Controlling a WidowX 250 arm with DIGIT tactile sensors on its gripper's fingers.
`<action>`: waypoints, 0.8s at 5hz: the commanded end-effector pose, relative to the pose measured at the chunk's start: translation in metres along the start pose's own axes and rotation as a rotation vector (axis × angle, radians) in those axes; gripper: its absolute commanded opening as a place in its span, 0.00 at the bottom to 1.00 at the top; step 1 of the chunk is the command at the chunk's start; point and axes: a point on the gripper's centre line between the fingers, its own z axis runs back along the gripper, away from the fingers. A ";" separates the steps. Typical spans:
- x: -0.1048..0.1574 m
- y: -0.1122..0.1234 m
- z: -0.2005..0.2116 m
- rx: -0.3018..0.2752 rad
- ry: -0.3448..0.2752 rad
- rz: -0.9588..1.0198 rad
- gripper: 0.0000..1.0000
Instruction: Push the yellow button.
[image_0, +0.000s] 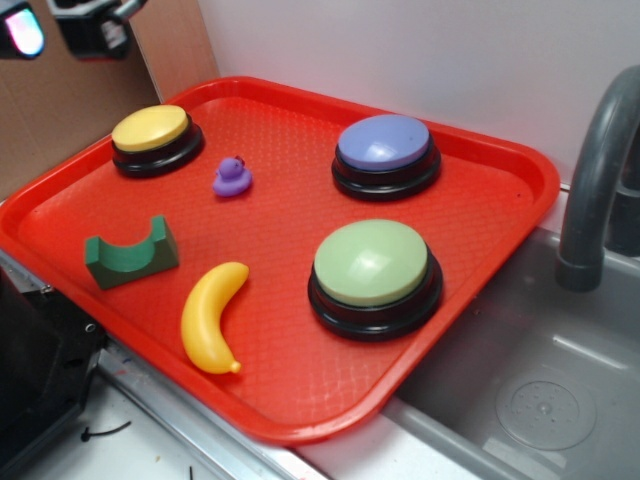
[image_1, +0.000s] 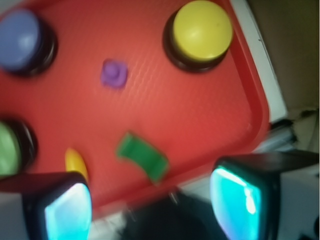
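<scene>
gripper (image_1: 152, 205) jaws apart, cropped | yellow button (image_0: 152, 137) untouched | wrist view blurred

Red tray (image_0: 480, 150) is sitting beside a grey sink (image_0: 540, 400) and faucet (image_0: 595, 180). Purple button (image_0: 385, 145), green button (image_0: 372, 265), purple duck (image_0: 232, 177), banana (image_0: 212, 315), green block (image_0: 130, 255) are lying on it.
</scene>
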 end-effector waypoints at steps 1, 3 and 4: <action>0.041 0.023 -0.022 0.016 -0.341 0.332 1.00; 0.081 0.039 -0.056 0.011 -0.278 0.331 1.00; 0.093 0.038 -0.081 0.027 -0.238 0.317 1.00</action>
